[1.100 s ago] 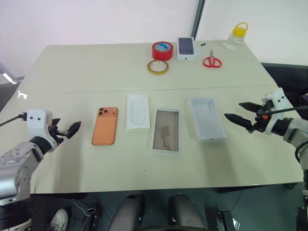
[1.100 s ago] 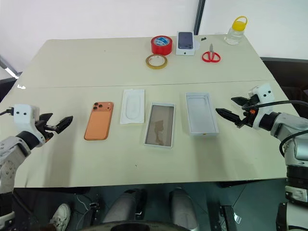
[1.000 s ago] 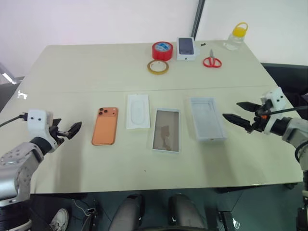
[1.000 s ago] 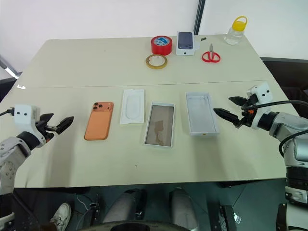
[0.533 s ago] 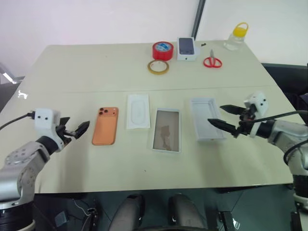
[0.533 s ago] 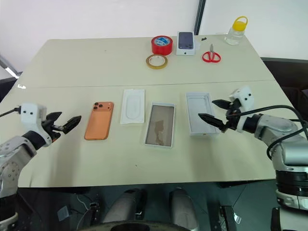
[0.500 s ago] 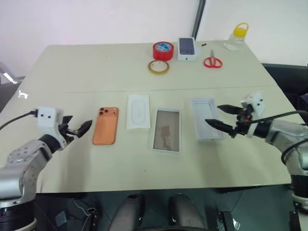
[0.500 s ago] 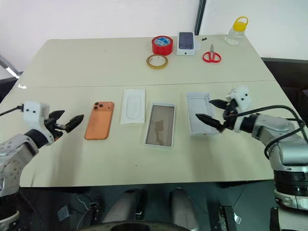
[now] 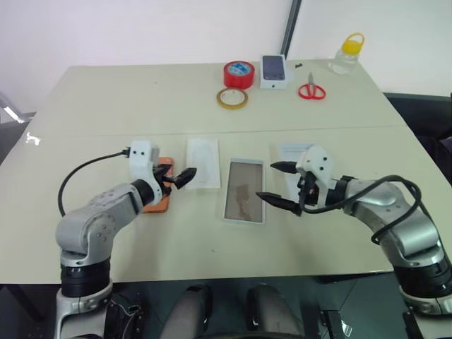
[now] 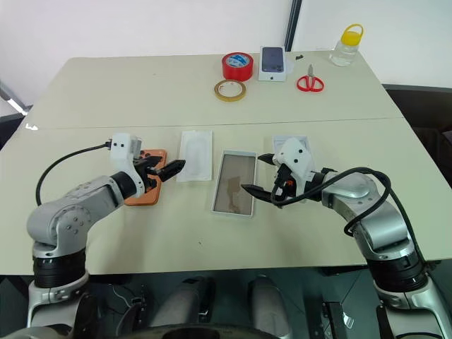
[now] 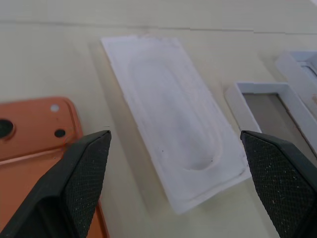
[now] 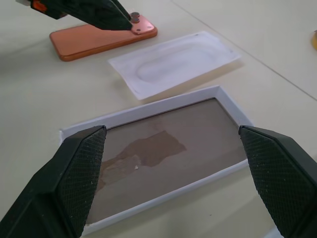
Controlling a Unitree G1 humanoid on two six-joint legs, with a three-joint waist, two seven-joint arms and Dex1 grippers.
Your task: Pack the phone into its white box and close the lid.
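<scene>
The left gripper (image 9: 178, 179) hangs wide open and empty above the phone (image 9: 157, 195), its black fingers reaching past the orange slab toward the card beside it; it looks poised for a pick it has not yet begun, since nothing sits between the jaws. The phone lies flat on the table (image 9: 106, 106), camera cluster up, partly hidden under the left arm; a flat lie like that probably calls for a grip along the long edges. Just beside it is the flat white card (image 9: 203, 162) with an oval outline, then the white box (image 9: 244, 191), open and face up with its brownish inner face bare, apparently laid ready to receive the phone. The right gripper (image 9: 277, 183) hovers just beside the box's right rim, jaws spread full and holding nothing, perhaps to steady the tray. The lid (image 9: 291, 150) lies behind that arm, walls up, mostly covered.

Counted: one phone, one card, one box, one lid; at the far edge, two tape rolls, red (image 9: 239, 73) and tan (image 9: 232, 98), one small phone carton (image 9: 275, 71), one pair of red scissors (image 9: 311, 90), one yellow-capped jar (image 9: 346, 54).
</scene>
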